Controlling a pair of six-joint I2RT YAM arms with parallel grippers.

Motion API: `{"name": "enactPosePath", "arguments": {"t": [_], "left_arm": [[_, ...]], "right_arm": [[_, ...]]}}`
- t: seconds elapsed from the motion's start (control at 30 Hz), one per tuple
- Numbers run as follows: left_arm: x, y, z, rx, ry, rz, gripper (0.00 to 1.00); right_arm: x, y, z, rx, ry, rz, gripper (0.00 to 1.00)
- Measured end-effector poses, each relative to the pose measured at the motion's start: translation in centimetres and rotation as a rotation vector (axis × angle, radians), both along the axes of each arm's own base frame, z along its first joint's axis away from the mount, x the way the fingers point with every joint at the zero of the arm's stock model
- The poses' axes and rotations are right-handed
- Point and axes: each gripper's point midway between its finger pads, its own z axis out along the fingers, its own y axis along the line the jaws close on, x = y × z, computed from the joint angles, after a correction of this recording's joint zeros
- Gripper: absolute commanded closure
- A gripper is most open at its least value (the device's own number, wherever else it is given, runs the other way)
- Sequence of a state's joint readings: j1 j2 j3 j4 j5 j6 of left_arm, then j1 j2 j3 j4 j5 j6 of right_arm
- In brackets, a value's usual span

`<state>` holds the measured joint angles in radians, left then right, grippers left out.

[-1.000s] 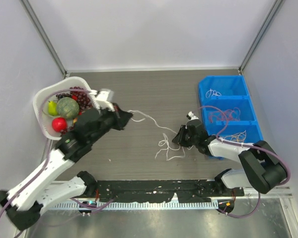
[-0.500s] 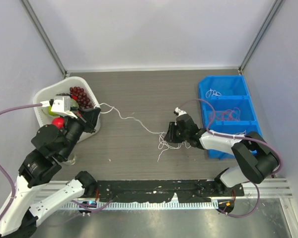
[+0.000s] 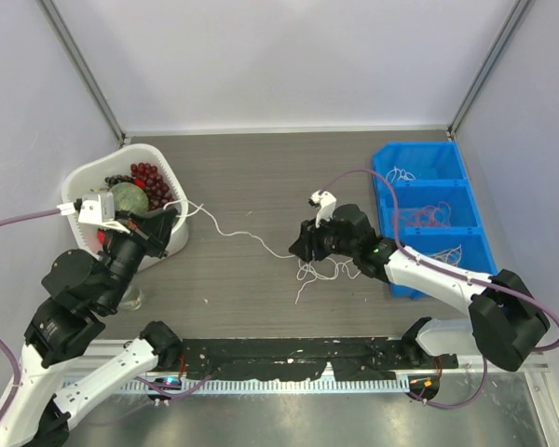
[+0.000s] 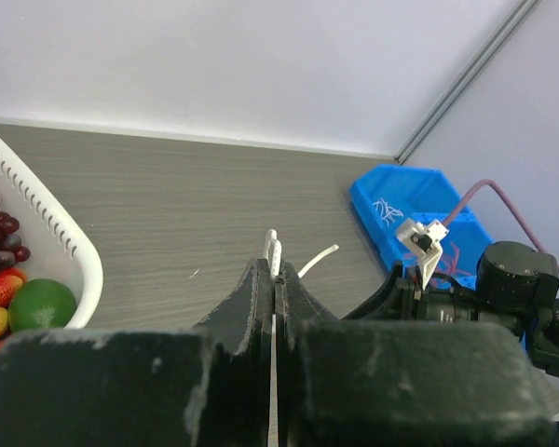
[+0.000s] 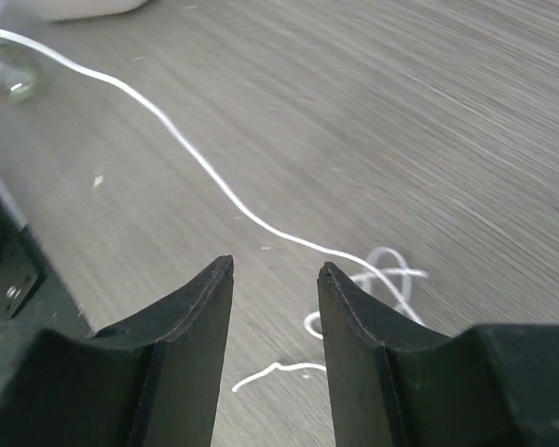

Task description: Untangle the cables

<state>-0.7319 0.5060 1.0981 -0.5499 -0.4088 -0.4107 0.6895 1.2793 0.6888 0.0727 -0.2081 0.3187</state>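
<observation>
- The left hand is clamped shut on one end of the white cord. In the left wrist view the cord's tip pokes up from between the closed fingers.
- That hand sits just beside the white basket of fruit. From there the cord runs across the desk in a shallow diagonal, rightward and toward the near edge.
- The cord's long axis points almost straight from the left hand to the right hand.
- The far end of the cord gathers into knotted loops lying flat on the desk, near its middle.
- The right hand hovers over the left margin of those loops, its fingers apart with nothing between them.
- In the right wrist view the straight run of cord crosses ahead of the open gap. The loops lie just past one fingertip, close to it but off to the side of the gap.
- The right arm is by far the nearer to the tangle, and the left hand only anchors the other end.
- The next move probably depends on that small offset. The right hand would have to shift sideways over the loops before it comes down.
- The other cords lie in the compartments of the blue bin, well apart to the right.
</observation>
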Motion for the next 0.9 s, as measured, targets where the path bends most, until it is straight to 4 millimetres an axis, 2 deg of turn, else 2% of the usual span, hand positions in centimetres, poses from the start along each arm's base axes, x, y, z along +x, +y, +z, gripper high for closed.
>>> {"name": "enactPosePath", "arguments": {"t": [0.17, 0.23, 0.47, 0.67, 0.7, 0.77, 0.8, 0.83, 0.9], "left_arm": [[-0.5, 0.5, 0.7, -0.027, -0.03, 0.0, 1.0], [-0.7, 0.6, 0.9, -0.032, -0.036, 0.0, 1.0], [-1.4, 1.2, 1.3, -0.049, -0.05, -0.001, 1.0], [-2.4, 2.1, 2.2, -0.086, -0.078, -0.001, 1.0], [-2.5, 2.2, 2.4, -0.093, -0.081, -0.002, 1.0], [-2.8, 2.4, 2.8, -0.104, -0.085, -0.002, 1.0], [-2.9, 2.5, 3.0, -0.108, -0.088, -0.002, 1.0], [-3.0, 2.6, 3.2, -0.111, -0.09, 0.0, 1.0], [-3.2, 3.1, 3.5, -0.118, -0.096, 0.009, 1.0]], "right_arm": [[-2.7, 4.0, 2.1, 0.07, -0.121, 0.207, 0.5], [-3.3, 5.1, 2.2, 0.066, -0.167, 0.252, 0.5], [-4.0, 7.4, -1.3, -0.04, -0.185, 0.33, 0.5], [-3.2, 9.5, -2.6, -0.09, -0.214, 0.315, 0.52], [-3.0, 9.7, -2.8, -0.097, -0.222, 0.303, 0.55], [-2.6, 9.7, -3.2, -0.12, -0.238, 0.268, 0.69], [-2.4, 9.5, -3.2, -0.129, -0.248, 0.251, 0.85], [-2.1, 9.5, -3.1, -0.133, -0.258, 0.237, 0.95], [-1.3, 9.2, -2.9, -0.148, -0.274, 0.189, 0.99]]}}
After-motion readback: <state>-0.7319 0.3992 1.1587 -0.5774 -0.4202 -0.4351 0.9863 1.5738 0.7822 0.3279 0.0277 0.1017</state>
